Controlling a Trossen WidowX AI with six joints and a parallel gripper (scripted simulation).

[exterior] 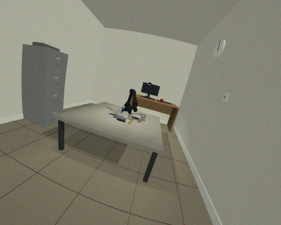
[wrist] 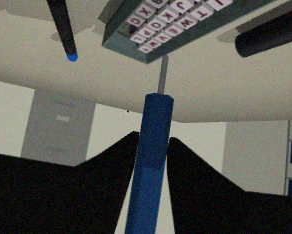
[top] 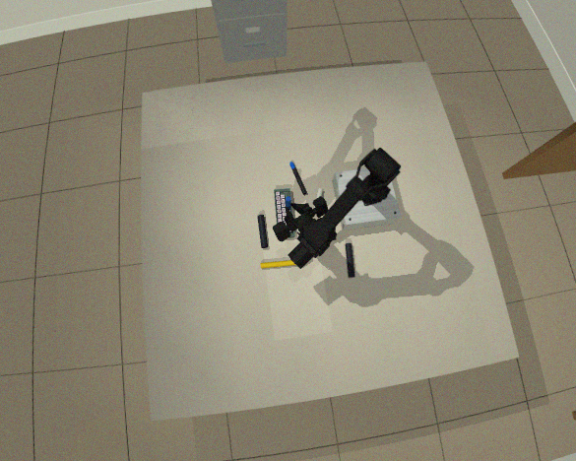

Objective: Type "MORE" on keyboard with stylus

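Observation:
The blue stylus (wrist: 157, 120) (top: 288, 201) (exterior: 122, 109) has a thin grey tip. My gripper (wrist: 153, 141) is shut on its blue body, which stands between the two black fingers. The keyboard (wrist: 124, 49) (top: 279, 201) (exterior: 118, 118) has a dark green frame and white lettered keys, and lies on the desk partly under my arm in the top view. In the wrist view the tip shows just outside the frame's near corner, not over any key. The stylus is raised above the desk in the exterior view. The key letters are only partly readable.
A black pen with a blue end (top: 298, 179) (wrist: 65, 30) lies beside the keyboard. A black cylinder (top: 263, 231) (wrist: 272, 37) lies on its other side. A yellow stick (top: 277, 265) (exterior: 130, 121), another black cylinder (top: 351, 260) (exterior: 135, 118) and a small white piece (top: 319, 192) lie nearby.

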